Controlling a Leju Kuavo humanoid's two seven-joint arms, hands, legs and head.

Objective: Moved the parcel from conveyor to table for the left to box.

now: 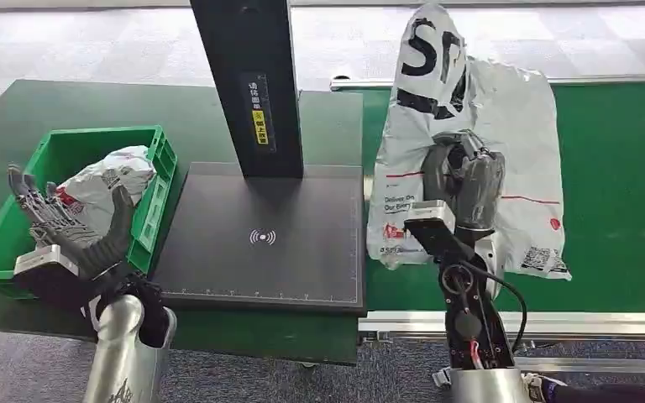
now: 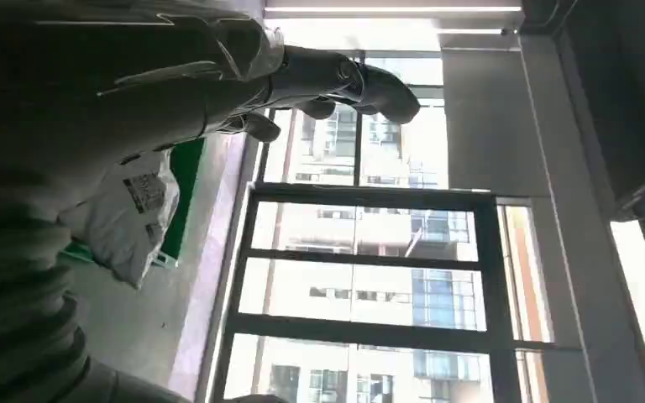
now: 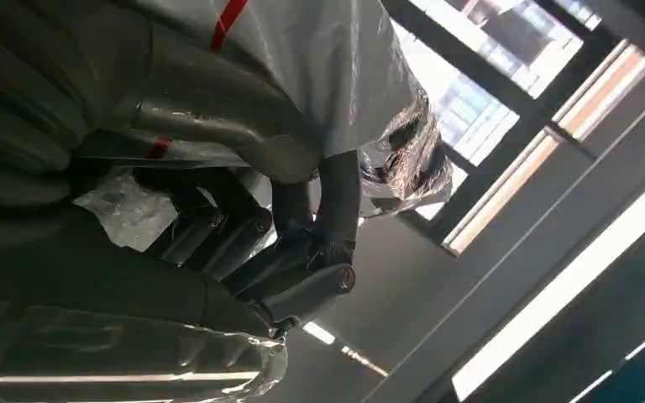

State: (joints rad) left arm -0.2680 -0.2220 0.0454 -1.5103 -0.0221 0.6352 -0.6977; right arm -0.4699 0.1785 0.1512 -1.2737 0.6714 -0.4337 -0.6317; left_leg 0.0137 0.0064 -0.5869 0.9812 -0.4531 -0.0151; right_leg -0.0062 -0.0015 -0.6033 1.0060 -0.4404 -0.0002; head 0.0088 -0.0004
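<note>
A large white plastic parcel (image 1: 504,126) with black lettering and red lines is lifted above the green conveyor (image 1: 621,168), its top corner sticking up. My right hand (image 1: 466,180) grips it at the middle, fingers curled into the plastic; in the right wrist view the dark fingers (image 3: 302,260) close on the white parcel (image 3: 336,67). My left hand (image 1: 67,227) is open, palm up with fingers spread, in front of the green box (image 1: 17,227). A smaller white parcel (image 1: 105,185) lies in that box. It also shows as a white parcel (image 2: 130,214) in the left wrist view.
A dark scanner pad (image 1: 260,235) with a black upright post (image 1: 248,84) stands on the dark green table (image 1: 0,126) between box and conveyor. The conveyor's metal rail (image 1: 554,323) runs along the front.
</note>
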